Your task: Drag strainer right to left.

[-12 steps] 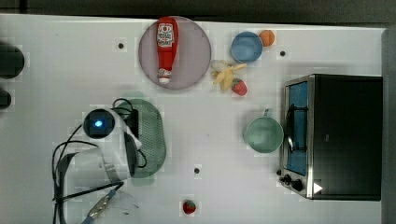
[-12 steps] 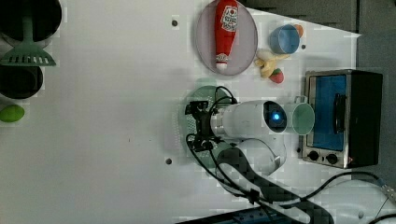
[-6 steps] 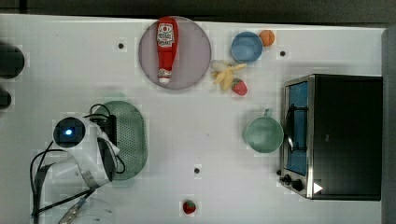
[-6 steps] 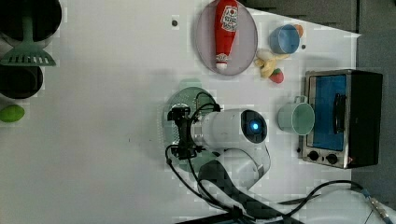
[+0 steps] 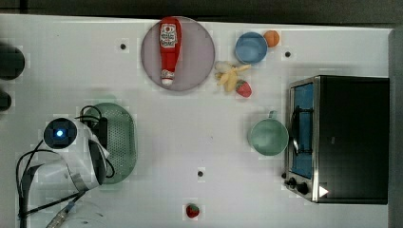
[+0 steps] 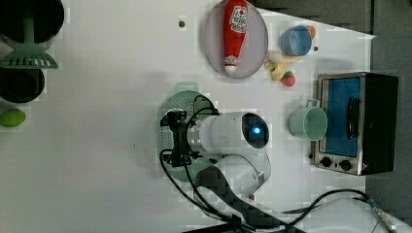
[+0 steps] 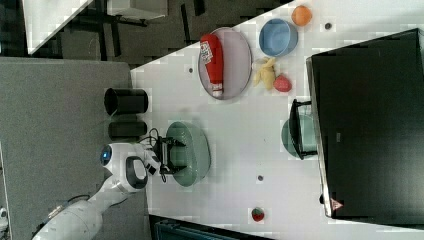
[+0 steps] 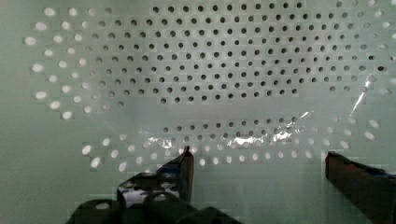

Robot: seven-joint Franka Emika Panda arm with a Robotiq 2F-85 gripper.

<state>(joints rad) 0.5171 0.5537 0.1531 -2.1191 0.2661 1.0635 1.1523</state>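
Meanwhile the pincer (image 8: 257, 163), spread wide, sits inside the strainer (image 5: 121, 137) near the table's (image 5: 199, 123) left edge in the top view.

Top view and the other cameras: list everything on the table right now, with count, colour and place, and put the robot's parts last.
strainer: 1, pale mint green, top view's left, under the hand
plate: 1, grey-lilac, top view's upper middle
ketchup bottle: 1, red, lying on the plate
bowl: 1, blue, right of the plate
orange ball: 1, touching the bowl
banana: 1, yellow, below the bowl
strawberries: 2, red, one by the banana, one at the bottom edge
mug: 1, green, beside the oven
toaster oven: 1, black, top view's right
spatula: 1, green, left view's upper left
arm: 1, white
hand: 1, open, inside the strainer
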